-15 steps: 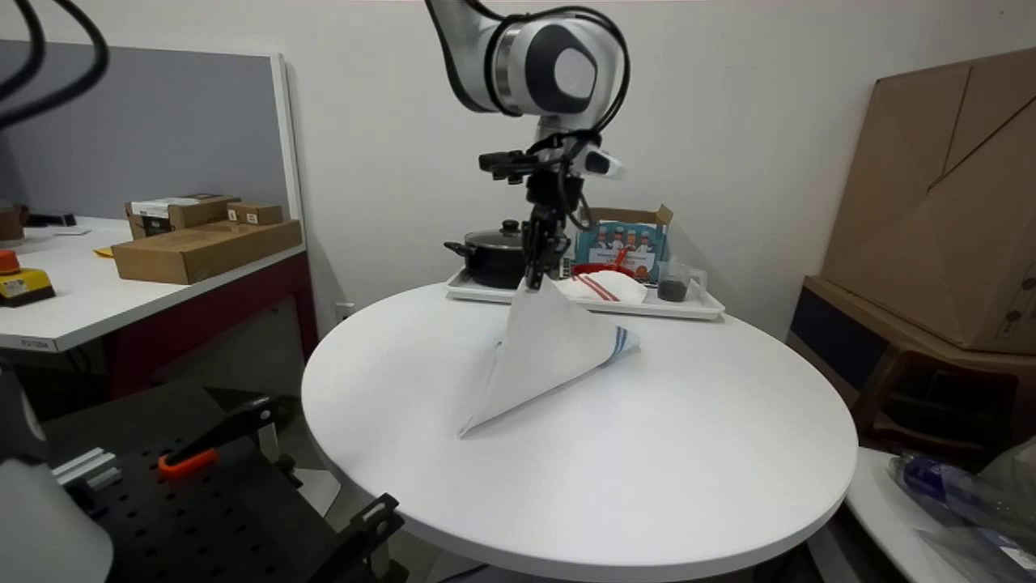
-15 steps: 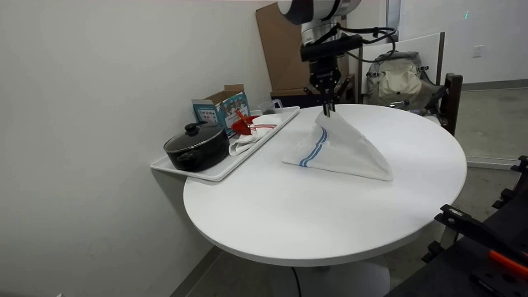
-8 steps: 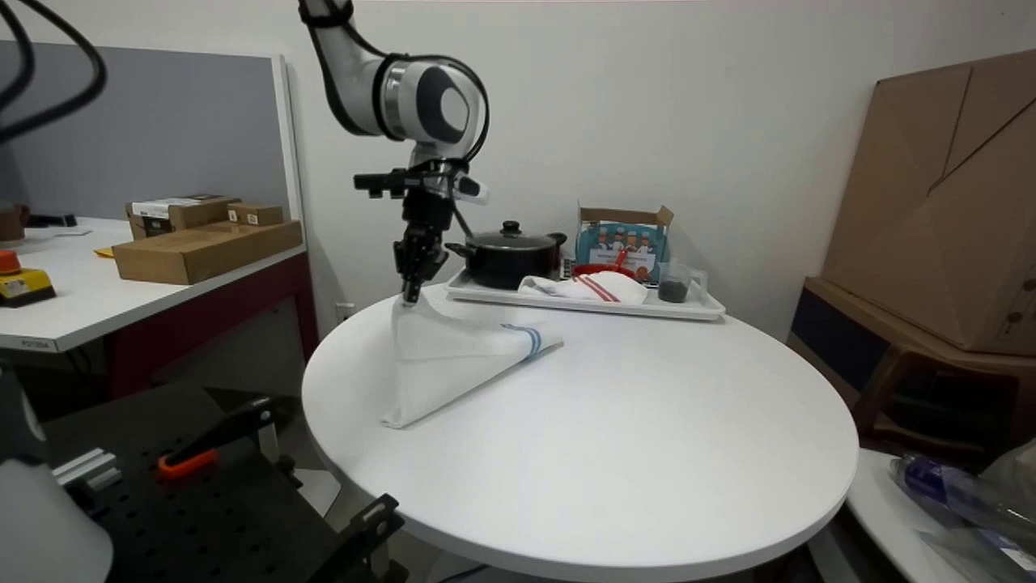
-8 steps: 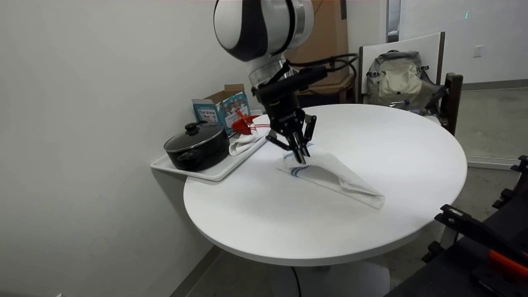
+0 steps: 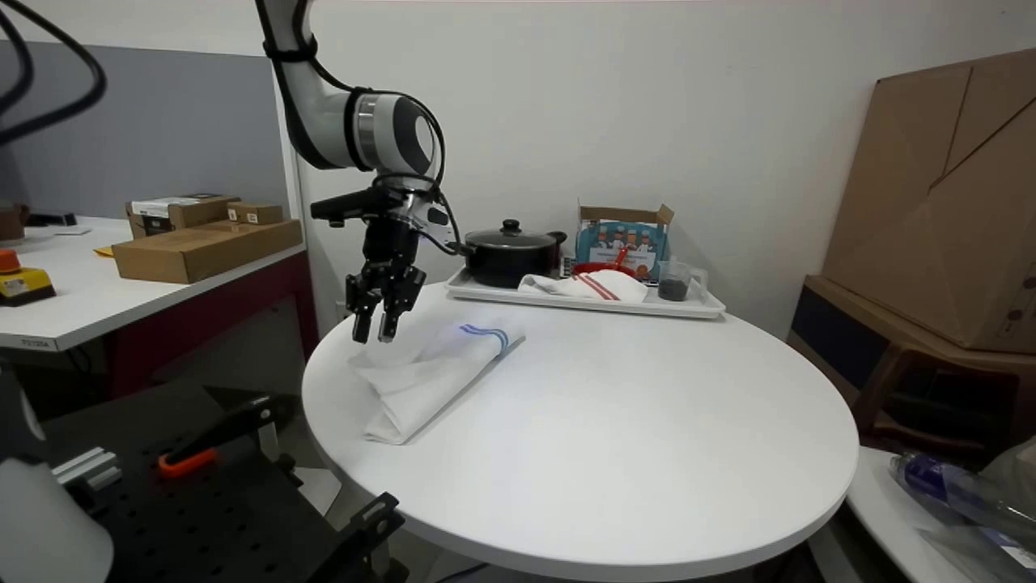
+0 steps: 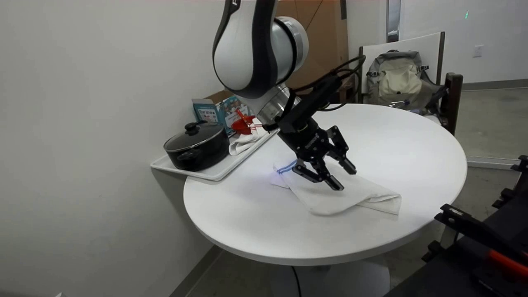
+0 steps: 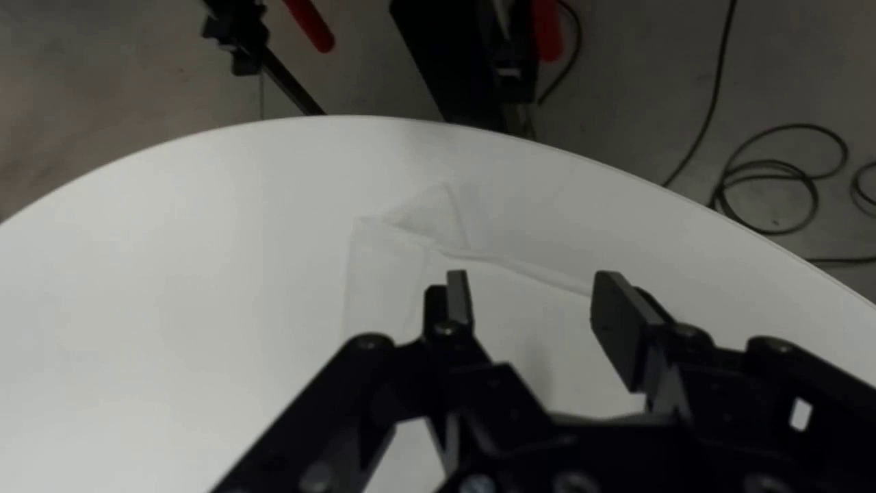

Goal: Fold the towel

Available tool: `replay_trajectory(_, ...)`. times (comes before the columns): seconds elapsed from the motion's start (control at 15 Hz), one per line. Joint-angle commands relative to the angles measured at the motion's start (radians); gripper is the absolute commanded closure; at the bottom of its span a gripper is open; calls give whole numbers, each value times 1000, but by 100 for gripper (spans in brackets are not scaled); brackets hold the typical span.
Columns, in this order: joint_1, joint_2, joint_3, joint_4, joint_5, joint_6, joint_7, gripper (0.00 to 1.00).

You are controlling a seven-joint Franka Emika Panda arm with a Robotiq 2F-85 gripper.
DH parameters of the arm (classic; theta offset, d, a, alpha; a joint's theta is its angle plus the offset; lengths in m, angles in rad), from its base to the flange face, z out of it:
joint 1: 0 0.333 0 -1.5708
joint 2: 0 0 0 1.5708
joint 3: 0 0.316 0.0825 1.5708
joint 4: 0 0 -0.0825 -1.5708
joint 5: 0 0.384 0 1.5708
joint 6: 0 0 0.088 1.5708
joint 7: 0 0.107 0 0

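A white towel with blue stripes lies folded over on the round white table, near its edge, in both exterior views [image 5: 433, 376] [image 6: 326, 200]. Its fold edges and a corner flap also show in the wrist view [image 7: 387, 267]. My gripper is open and empty just above the towel in both exterior views [image 5: 375, 330] [image 6: 342, 177]. In the wrist view, its fingers [image 7: 533, 291] are spread with bare towel surface visible below them. The gripper covers part of the towel in an exterior view. The striped end is out of sight in the wrist view.
A white tray [image 5: 486, 293] at the table's wall side [image 5: 647, 453] holds a black lidded pot [image 5: 511, 255], a red-striped cloth [image 5: 595, 286], a red bowl, a box [image 5: 623, 239] and a clear cup [image 5: 674, 282]. The table's edge lies close beyond the towel.
The gripper was shut on a raised towel part and dragged the towel across the table, leftward in an exterior view. It has now opened, tilted and let go; the towel has dropped onto the table.
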Motion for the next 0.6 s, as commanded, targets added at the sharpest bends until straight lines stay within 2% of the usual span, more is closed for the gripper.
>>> replay_trajectory(0.0, 13, 36, -22, 61, -126, -162, -47, 18)
replay_trajectory(0.2, 11, 46, -27, 82, -202, -219, -24, 0)
replay_trajectory(0.33, -4, 34, -30, 82, -207, -205, 2, 0)
replay_trajectory(0.53, -41, 14, -45, 83, -124, -154, 103, 0)
